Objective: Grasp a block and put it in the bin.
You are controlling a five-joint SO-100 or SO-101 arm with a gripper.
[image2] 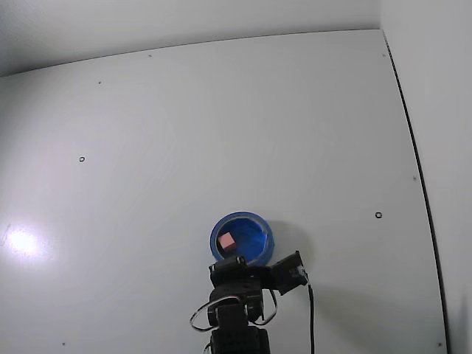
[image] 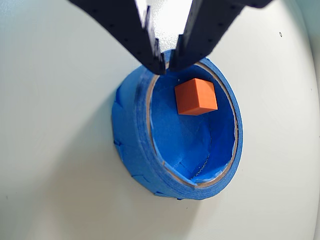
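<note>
Wrist view shows the block (image: pixel 196 97) lying inside the bin (image: pixel 131 131), free of the pincer (image: pixel 168 66); its tips are nearly together and hold nothing, just over the bin's rim; the placing step looks done, so the next move is only to lift away. The table (image2: pixel 221 133) is plain white, bare around.

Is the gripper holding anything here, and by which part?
Nothing is held: the gripper is empty above the bin rim, and the block lies inside.
</note>
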